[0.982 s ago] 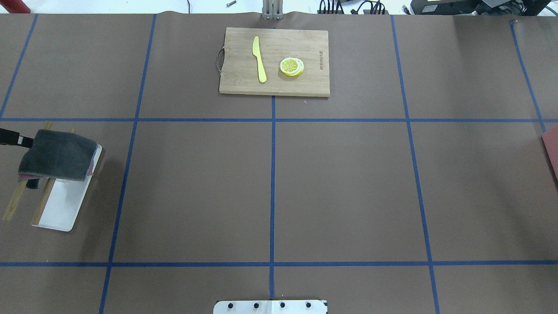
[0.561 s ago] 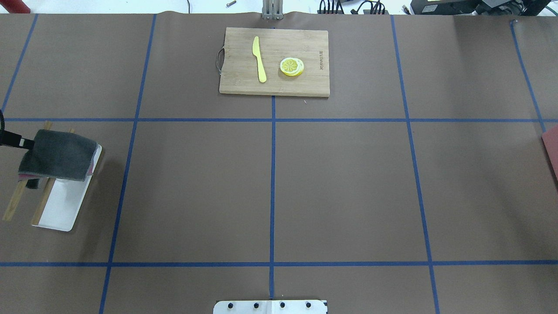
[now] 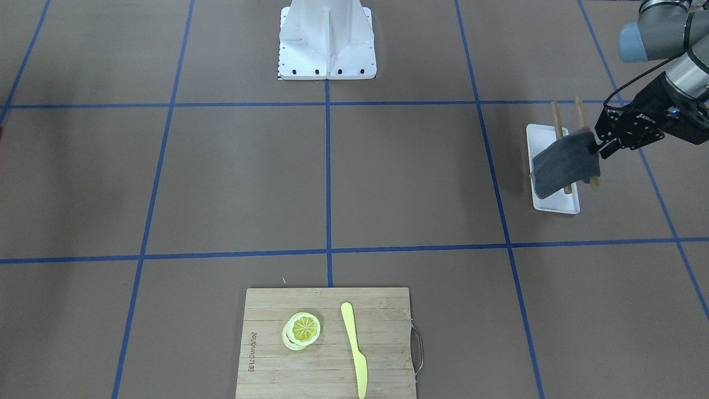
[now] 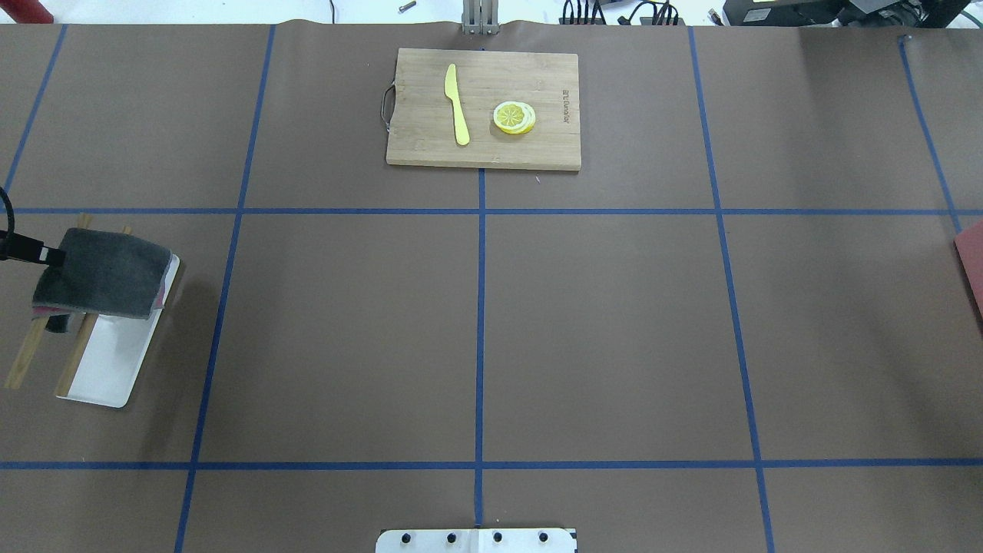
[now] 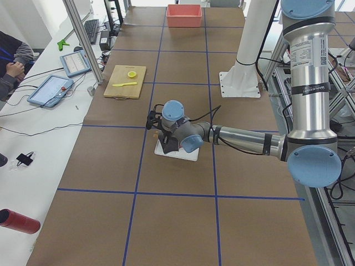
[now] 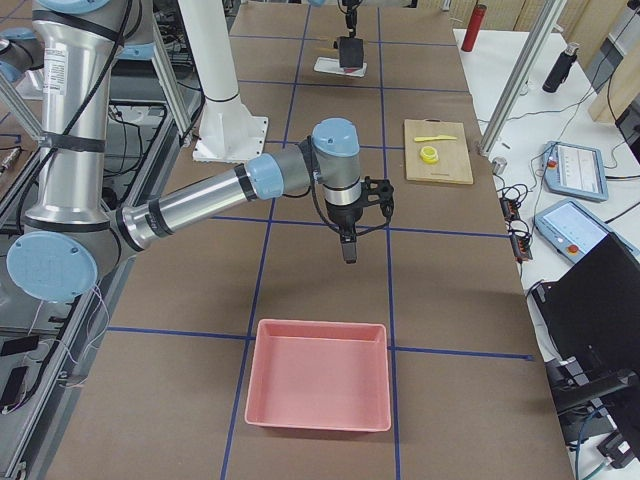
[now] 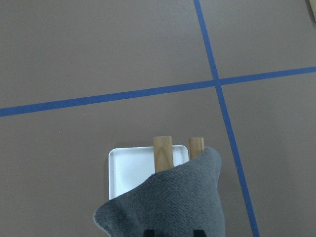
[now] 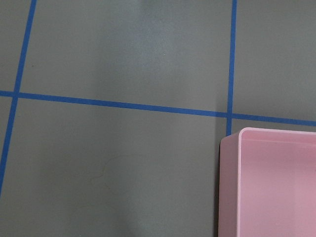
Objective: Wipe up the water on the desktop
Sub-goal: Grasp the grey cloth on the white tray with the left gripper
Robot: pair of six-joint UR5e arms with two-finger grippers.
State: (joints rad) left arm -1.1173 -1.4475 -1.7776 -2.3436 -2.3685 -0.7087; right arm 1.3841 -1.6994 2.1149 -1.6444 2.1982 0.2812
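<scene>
Where the grey cloth (image 3: pixel 564 167) drapes, the left hand (image 3: pixel 594 147) is half hidden.

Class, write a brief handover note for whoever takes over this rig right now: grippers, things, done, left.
Left gripper: closing on the grey cloth, draped over the white tray and wooden sticks.
Right gripper: hangs over the desktop near the pink bin; jaws unclear.
Done: cloth reached.
Left: pick up the cloth, find the water, none plainly visible, and wipe it.
</scene>
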